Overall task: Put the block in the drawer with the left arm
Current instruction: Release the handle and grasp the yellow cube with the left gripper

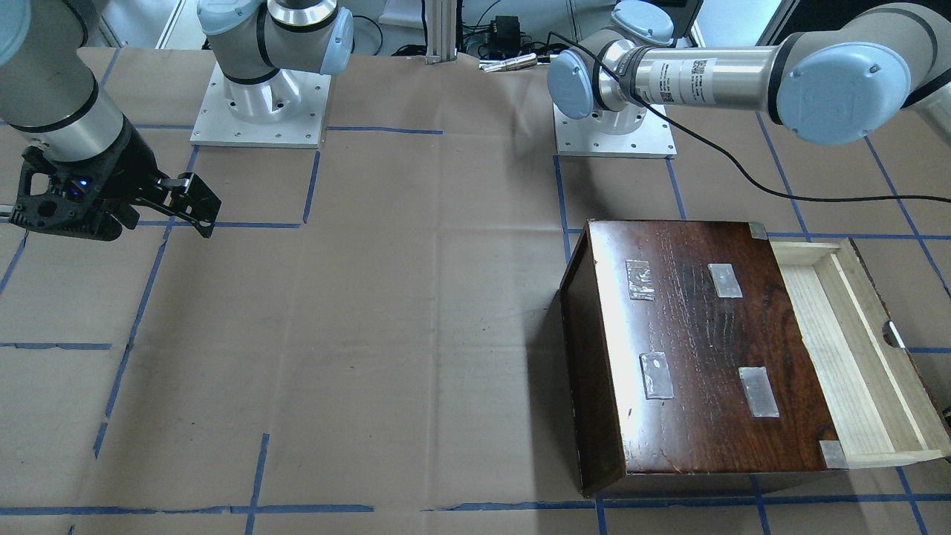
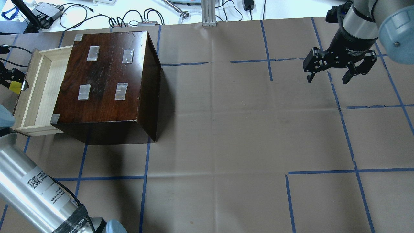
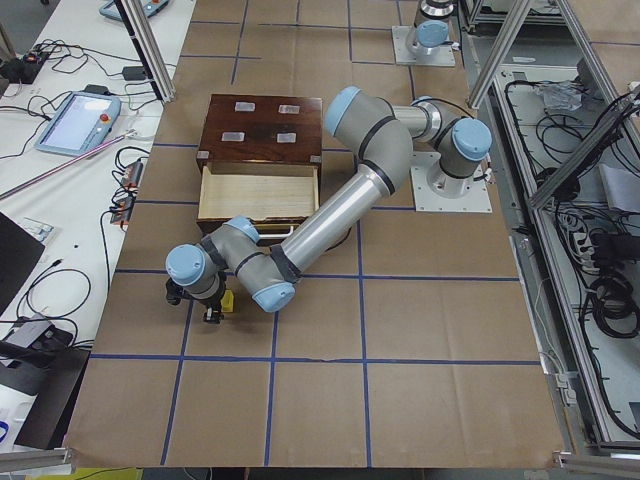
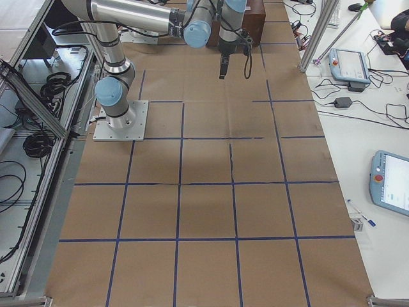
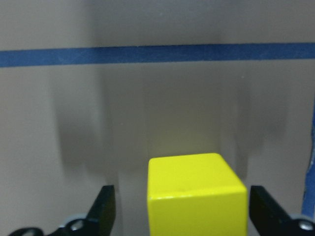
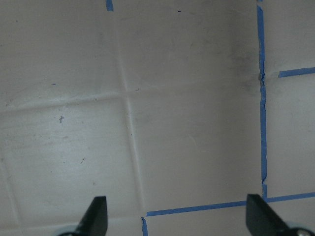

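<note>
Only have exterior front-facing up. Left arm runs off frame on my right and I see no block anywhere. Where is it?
Observer: The block sits on the paper out in front of the pulled-out drawer, not in it.
Operator: Left pincer on it?
Observer: The left wrist view has the left pincer open around it. Its fingers are clear of both side faces, with a much narrower gap on one side.
Operator: Right pincer carrying anything?
Observer: No. The right wrist view shows the right pincer open, with only bare paper and blue tape between the tips.
</note>
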`<state>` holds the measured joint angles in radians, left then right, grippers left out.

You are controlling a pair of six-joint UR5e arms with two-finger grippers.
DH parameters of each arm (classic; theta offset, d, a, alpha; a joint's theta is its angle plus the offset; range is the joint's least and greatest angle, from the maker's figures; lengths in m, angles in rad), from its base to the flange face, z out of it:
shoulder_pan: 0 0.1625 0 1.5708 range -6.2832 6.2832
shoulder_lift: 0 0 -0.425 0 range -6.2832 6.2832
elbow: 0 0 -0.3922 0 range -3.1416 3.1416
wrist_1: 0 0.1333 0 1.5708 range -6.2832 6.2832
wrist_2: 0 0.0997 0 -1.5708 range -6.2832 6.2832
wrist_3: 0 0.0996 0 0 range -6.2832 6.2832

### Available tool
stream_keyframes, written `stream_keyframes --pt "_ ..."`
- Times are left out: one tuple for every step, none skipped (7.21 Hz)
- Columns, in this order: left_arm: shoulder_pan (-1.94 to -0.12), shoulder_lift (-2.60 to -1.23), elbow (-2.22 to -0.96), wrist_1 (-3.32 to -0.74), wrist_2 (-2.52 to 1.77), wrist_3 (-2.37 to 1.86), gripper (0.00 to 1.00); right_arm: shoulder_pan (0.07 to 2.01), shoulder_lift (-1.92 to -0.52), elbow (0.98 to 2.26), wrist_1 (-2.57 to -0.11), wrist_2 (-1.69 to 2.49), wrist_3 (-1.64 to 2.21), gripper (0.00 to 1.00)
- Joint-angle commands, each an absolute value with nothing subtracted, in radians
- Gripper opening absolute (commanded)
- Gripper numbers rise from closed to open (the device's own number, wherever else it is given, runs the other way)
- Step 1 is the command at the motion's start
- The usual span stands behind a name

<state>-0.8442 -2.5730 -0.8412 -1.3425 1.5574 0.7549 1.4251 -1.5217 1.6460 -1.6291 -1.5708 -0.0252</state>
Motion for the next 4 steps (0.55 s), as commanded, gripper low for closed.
stream_keyframes --pt "-0.845 -2.559 -0.841 -1.353 1.563 0.752 0.0 1.425 -1.522 1.646 -1.629 -1.571 -0.026 1.0" --pt "-0.845 -2.512 -0.833 -1.358 1.563 0.75 0.0 1.425 -1.522 1.646 -1.629 -1.571 -0.025 1.0" --pt "-0.847 -2.409 -0.845 -1.432 1.565 0.75 0.0 1.425 -1.522 1.646 -1.629 -1.571 -0.026 1.0" --pt "-0.853 -2.314 -0.866 -1.572 1.563 0.749 0.0 1.425 -1.522 1.646 -1.629 -1.571 -0.025 1.0"
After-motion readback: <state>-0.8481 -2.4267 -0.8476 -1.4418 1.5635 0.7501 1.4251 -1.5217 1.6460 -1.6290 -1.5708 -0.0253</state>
